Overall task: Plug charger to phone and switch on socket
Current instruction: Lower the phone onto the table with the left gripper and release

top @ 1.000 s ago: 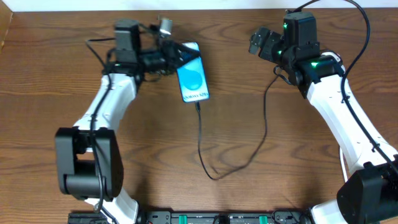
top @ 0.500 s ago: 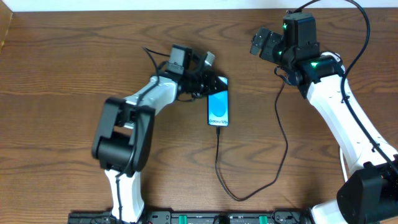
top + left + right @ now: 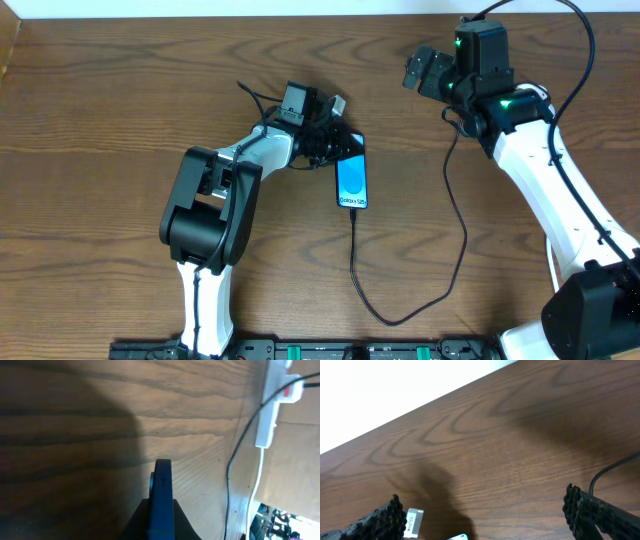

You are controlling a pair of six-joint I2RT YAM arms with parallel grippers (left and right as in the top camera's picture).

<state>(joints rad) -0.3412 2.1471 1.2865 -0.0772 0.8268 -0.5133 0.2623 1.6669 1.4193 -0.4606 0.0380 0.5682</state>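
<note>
**Desk** (image 3: 100, 100): brown wood grain, carries everything listed.

**Right arm** (image 3: 560, 190): white links and a black wrist, reaching from the near right corner toward the far edge.

**Left arm** (image 3: 215, 200): black and white, folded, with its wrist reaching right toward mid-desk.

**Right end effector** (image 3: 418, 68): its 2 fingers are spread wide with nothing between them. It sits above bare wood near the far edge.

**Left end effector** (image 3: 332, 146): clamped tight on the far end of the phone. The wrist view shows the phone's thin edge between the fingers.

**Socket** (image 3: 270, 410): white strip with a red marking, seen only at the upper right of the left wrist view. Its white cord (image 3: 256, 492) trails away. The switch position cannot be told.

**Phone** (image 3: 352, 180): near mid-desk, blue screen facing up. Whether it rests on the wood cannot be told.

**Charger** (image 3: 455, 240): thin black cable. Its tip meets the phone's near edge, and it loops toward the front edge, then climbs to beneath the right wrist.
</note>
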